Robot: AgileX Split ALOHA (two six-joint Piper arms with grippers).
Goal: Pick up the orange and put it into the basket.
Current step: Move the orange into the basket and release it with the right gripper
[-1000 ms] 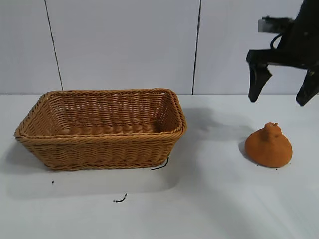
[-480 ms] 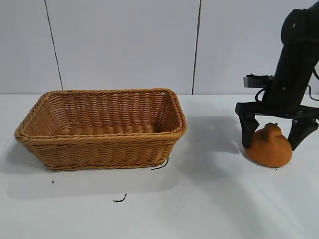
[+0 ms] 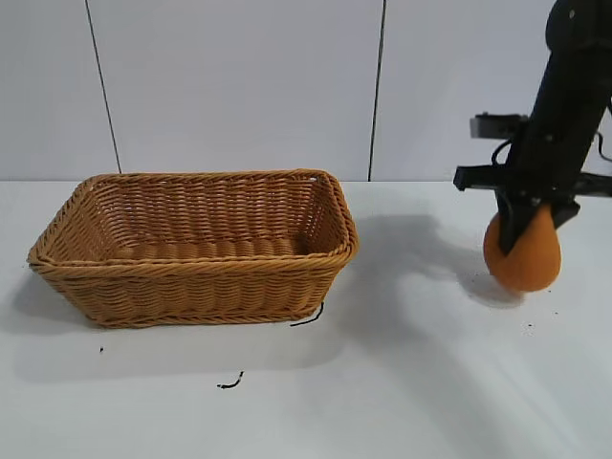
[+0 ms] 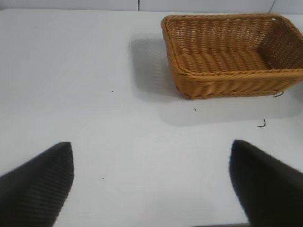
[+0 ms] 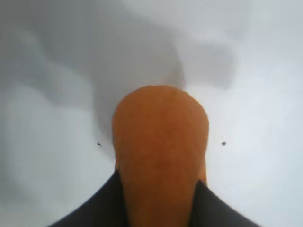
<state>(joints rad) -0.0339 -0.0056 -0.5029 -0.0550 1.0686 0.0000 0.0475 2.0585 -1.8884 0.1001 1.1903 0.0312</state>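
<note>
The orange [image 3: 524, 256], dull orange and pear-like, hangs in my right gripper [image 3: 521, 228] at the right of the table, lifted just off the white surface. The right gripper's black fingers are shut on its upper part, which they hide. In the right wrist view the orange [image 5: 160, 146] fills the gap between the two fingers. The tan wicker basket [image 3: 196, 271] stands at the left, well apart from the orange, its inside bare. It also shows in the left wrist view [image 4: 222, 85]. My left gripper [image 4: 151, 182] is open and empty above bare table, away from the basket.
A short black scrap [image 3: 308, 316] lies by the basket's front right corner and another black scrap [image 3: 229, 383] lies in front of it. The white table [image 3: 402, 382] runs back to a white panelled wall.
My right gripper came down over the orange, shut on it and lifted it a little off the table. The basket has not moved.
</note>
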